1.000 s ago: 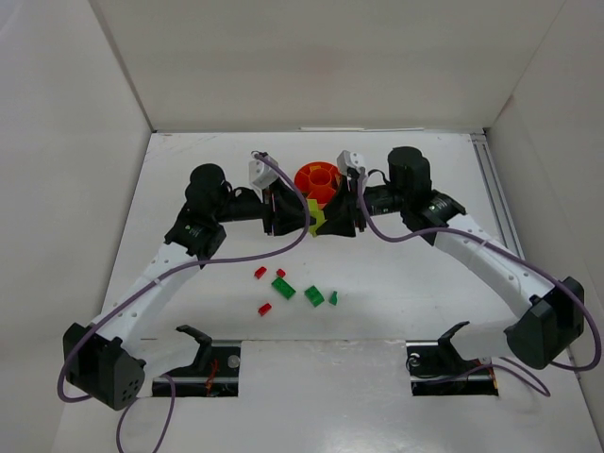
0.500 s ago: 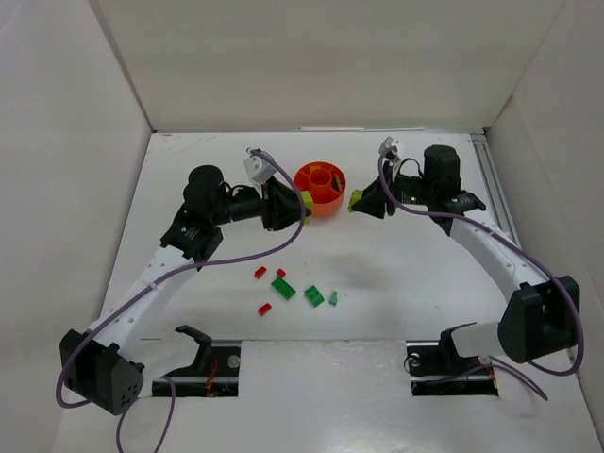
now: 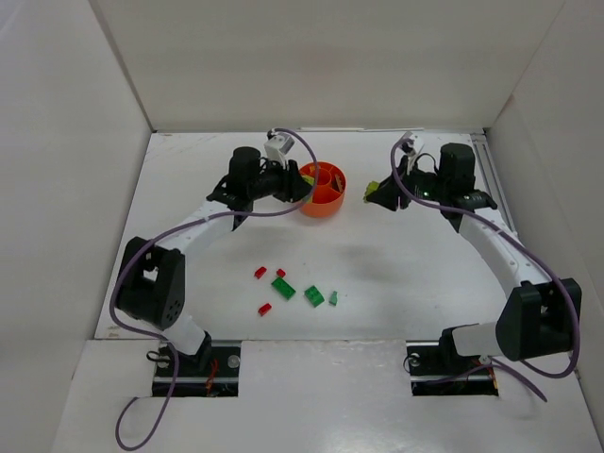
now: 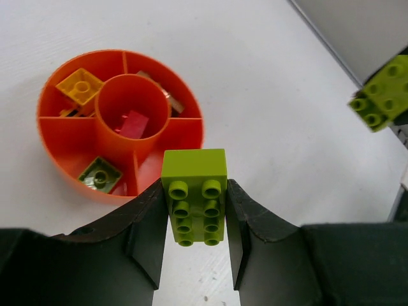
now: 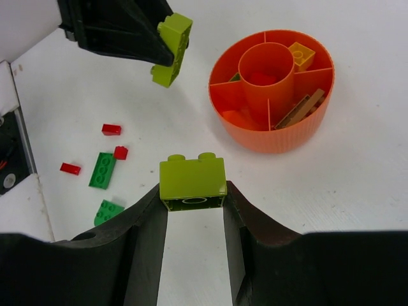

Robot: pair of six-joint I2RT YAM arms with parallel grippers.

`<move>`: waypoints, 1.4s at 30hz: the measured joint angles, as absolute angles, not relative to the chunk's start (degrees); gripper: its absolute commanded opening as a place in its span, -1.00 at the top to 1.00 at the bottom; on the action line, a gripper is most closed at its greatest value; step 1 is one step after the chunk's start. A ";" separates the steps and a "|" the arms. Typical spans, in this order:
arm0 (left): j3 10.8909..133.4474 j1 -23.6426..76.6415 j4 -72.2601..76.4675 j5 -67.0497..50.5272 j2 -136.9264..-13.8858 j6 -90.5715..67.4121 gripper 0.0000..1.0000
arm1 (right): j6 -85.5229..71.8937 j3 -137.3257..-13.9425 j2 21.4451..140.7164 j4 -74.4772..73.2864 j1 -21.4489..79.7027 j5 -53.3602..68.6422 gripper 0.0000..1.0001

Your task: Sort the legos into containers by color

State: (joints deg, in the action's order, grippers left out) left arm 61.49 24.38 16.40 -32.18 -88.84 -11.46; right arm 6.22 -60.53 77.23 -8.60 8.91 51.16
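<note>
White table, white walls. Dish sits toward the table's 12 o'clock, between the two grippers. Orange, round, low-walled, centre ring plus spoke dividers. Inside: yellow brick, red brick in the ring, olive brick in the near pocket, brown pieces.

Left gripper is at the dish's 9 o'clock rim, clamped on a lime brick. The brick's studs face the camera and its long axis runs along the fingers. From the left wrist, the dish lies at 11 o'clock, just beside the tips, with the empty lower-right pocket closest.

Right gripper is at the dish's 3 o'clock, near but apart, clamped on a second lime brick, studs up, long axis along the fingers. From the right wrist, the dish is at 1 o'clock.

Left arm is nearer, so it likely drops first, into the olive pocket.

Loose reds and greens lie at the dish's 6 o'clock, well apart, unsorted.
</note>
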 measured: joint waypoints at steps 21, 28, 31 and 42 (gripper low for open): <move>67.85 19.00 21.65 -38.24 -103.24 -5.52 1.00 | 9.54 -60.90 78.26 -11.77 7.09 51.29 1.00; 69.17 18.90 21.74 -37.36 -103.88 -3.42 1.00 | 10.26 -61.41 78.30 -12.21 7.09 51.29 1.00; 69.80 18.87 22.20 -36.84 -104.99 -2.74 1.00 | 10.46 -61.45 78.32 -12.69 7.09 51.29 1.00; 71.02 18.87 22.94 -34.79 -107.77 -1.65 1.00 | 11.00 -62.19 78.52 -13.72 7.09 51.72 1.00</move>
State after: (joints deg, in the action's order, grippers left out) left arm 71.02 18.87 22.94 -34.79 -107.77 -1.65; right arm 11.00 -62.19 78.52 -13.72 7.09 51.72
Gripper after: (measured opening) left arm 0.333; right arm 0.424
